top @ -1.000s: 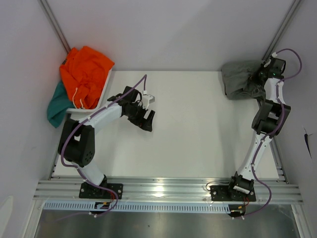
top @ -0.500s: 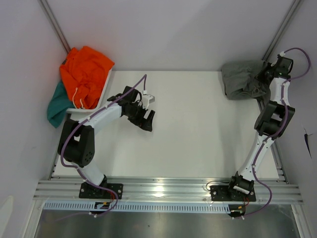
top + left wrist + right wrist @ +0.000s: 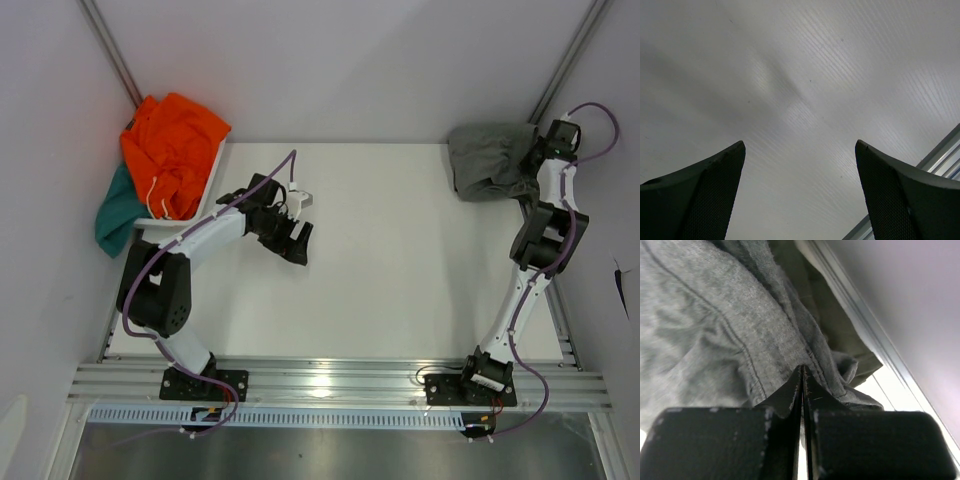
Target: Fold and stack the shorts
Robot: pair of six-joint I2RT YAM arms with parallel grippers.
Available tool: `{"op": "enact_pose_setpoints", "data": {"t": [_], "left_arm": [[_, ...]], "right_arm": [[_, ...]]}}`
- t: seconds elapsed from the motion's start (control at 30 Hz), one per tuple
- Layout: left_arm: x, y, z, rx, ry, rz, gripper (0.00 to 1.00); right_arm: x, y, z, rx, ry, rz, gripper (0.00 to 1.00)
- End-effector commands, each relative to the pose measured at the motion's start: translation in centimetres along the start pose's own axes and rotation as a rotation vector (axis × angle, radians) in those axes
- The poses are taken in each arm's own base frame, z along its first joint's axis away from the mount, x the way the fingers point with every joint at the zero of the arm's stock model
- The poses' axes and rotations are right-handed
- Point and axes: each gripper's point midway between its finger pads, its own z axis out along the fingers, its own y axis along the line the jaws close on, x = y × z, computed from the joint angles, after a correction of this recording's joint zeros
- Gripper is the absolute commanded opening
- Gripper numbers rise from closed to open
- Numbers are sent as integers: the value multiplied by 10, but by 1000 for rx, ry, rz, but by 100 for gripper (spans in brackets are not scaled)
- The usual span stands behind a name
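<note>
Grey soft cloth shorts [image 3: 488, 160] lie bunched over olive green cloth shorts [image 3: 840, 335] in the far right corner of the white table [image 3: 390, 260], our presumed stacking spot. The right gripper [image 3: 802, 372], jaws pressed together, meets the grey hem (cloth pinched or not, we cannot tell). The left gripper [image 3: 800, 145] hangs spread wide over bare tabletop, free to fetch. A white tray [image 3: 216, 170] holds the orange garment [image 3: 175, 145]; the teal garment [image 3: 115, 215] spills beside it.

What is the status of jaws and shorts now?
Left jaws open, empty, over table. Right jaws shut, tips against grey shorts. Nothing in the way.
</note>
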Motion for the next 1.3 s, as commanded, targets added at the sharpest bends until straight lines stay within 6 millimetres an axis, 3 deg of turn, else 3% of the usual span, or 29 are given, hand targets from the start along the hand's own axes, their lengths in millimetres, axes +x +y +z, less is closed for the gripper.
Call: {"op": "enact_pose_setpoints", "data": {"t": [0.0,0.3,0.5,0.63,0.77,0.87,0.93,0.97,1.0,1.03,1.07,1.1,1.13,1.17,1.2,1.23,1.27], "left_arm": [[-10,-3,-9,16,-45,39,92],[-9,-2,-8,18,-43,41,92],[-9,-3,-8,15,-43,44,92],[-11,-3,-9,18,-48,46,92],[-11,-4,-11,18,-52,50,92],[-13,-6,-14,17,-63,54,92],[-16,-8,-19,17,-78,61,92],[-18,-8,-22,11,-88,64,92],[-20,-9,-24,8,-99,70,92],[-22,-10,-30,0,-116,77,93],[-23,-10,-33,-12,-125,83,93],[-25,-10,-36,-22,-137,88,93],[-30,-11,-44,-34,-169,101,93],[-33,-9,-48,-55,-183,105,93],[-34,-8,-52,-66,-198,108,93],[-39,-8,-62,-85,-234,114,93],[-42,-8,-68,-91,-255,115,93]], "right_arm": [[4,-15,18,89,-20,-51,0],[37,-23,50,130,14,-114,0],[21,-17,42,139,-34,-123,0],[-22,9,7,104,-128,-149,2],[-50,40,-28,61,-192,-193,2],[-60,56,-53,11,-200,-203,5],[-52,61,-63,-4,-178,-203,9],[-65,70,-84,-25,-214,-203,11],[-64,72,-93,-35,-220,-202,21],[-50,69,-93,-39,-206,-200,27],[-66,76,-123,-67,-265,-190,34],[-64,81,-135,-105,-273,-186,45],[-46,78,-135,-119,-252,-174,51],[-45,81,-147,-146,-267,-170,54],[-56,90,-180,-200,-311,-164,59],[-52,93,-203,-235,-330,-154,62],[-37,92,-196,-238,-297,-150,62]]}}
